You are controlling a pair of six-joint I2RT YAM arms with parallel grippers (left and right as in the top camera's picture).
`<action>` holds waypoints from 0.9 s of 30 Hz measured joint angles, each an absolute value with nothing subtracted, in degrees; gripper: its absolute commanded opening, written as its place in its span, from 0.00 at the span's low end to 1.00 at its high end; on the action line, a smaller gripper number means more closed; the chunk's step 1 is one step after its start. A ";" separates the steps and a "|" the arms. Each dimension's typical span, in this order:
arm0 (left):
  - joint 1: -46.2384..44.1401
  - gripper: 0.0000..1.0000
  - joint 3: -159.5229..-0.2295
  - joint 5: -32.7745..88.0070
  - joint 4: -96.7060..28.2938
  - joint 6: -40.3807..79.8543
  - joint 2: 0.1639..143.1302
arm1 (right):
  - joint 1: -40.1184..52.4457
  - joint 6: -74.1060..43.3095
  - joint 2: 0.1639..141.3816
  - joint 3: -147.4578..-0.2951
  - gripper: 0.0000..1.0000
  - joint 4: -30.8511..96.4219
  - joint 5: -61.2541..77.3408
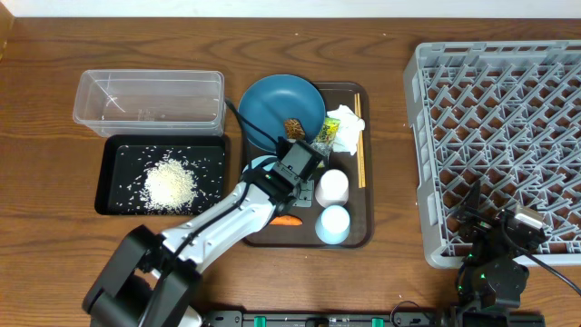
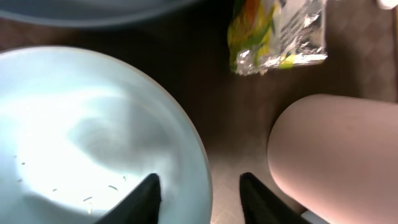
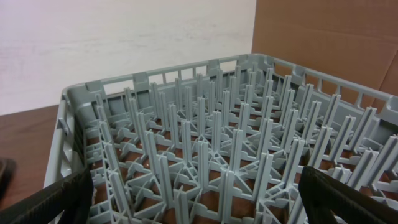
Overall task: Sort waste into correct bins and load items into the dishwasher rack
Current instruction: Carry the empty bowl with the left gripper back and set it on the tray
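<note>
Rice is lying in the black tray; the dishwasher rack is sitting empty. The left gripper is straddling the rim of the white bowl, jaws released; the right gripper is hanging open. Carrot, wrapper and cups are waiting.

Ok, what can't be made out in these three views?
- Overhead: the white bowl is mostly covered by the left arm; the carrot partly too.
- Overhead: the brown lump on the plate is too small to identify.
- Left wrist: the cup runs off the right edge.
- Right wrist: the near side of the rack is cut off by the bottom edge.
</note>
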State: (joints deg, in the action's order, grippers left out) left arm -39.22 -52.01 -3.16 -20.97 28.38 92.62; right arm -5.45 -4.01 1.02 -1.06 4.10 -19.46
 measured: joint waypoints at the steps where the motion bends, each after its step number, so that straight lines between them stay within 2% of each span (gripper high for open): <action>1: -39.22 0.54 -52.01 -3.11 -20.97 28.51 91.81 | -5.45 -4.01 1.02 -1.06 0.99 4.10 -19.46; 7: -39.22 0.57 -52.01 -3.16 -21.98 28.36 81.93 | -5.45 -4.01 1.02 -1.06 0.99 4.10 -19.46; 12: -38.94 0.69 -52.07 -3.16 -23.83 26.96 73.91 | -5.45 -4.01 1.02 -1.06 0.99 4.10 -19.46; 16: -37.21 0.73 -52.21 -2.15 -24.82 26.65 70.17 | -5.45 -4.01 1.02 -1.06 0.99 4.10 -19.46; 22: -32.45 0.80 -56.93 6.68 -27.24 26.46 69.17 | -5.45 -4.01 1.02 -1.06 0.99 4.10 -19.49; 27: -27.88 0.90 -67.66 13.43 -39.40 24.32 72.10 | -5.45 -4.01 1.02 -1.06 0.99 4.10 -19.46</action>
State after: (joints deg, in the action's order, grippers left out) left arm -27.88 -67.66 13.43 -39.40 24.32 72.10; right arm -5.45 -4.01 1.02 -1.06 4.10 -19.46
